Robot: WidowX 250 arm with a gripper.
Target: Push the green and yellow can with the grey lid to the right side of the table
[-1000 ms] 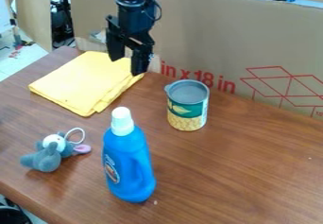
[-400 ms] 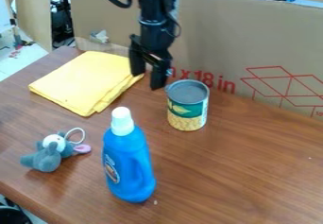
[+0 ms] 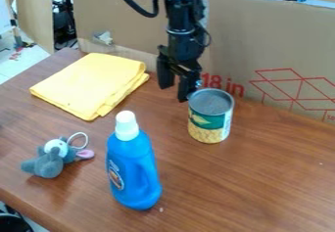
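Observation:
The black gripper [image 3: 175, 91] hangs down behind and to the left of a tin can [image 3: 210, 116], its two fingers apart with nothing between them. Its right finger is at the can's upper left rim; whether they touch I cannot tell. The can stands upright, with a green and yellow label. A folded yellow cloth [image 3: 88, 84] lies to the left of the gripper. Nearer the camera stands a blue bottle [image 3: 134, 170] with a white cap, upright. A grey plush toy [image 3: 52, 158] with a white loop lies left of the bottle.
The brown wooden table [image 3: 262, 177] carries these things. A cardboard wall [image 3: 262, 40] with red print rises along its back edge, close behind the gripper. The table's left edge drops to a pale floor [image 3: 26, 62].
The gripper has moved right, from over the cloth to beside the can. Between the last two frames the can has shifted right and slightly toward the camera, still upright.

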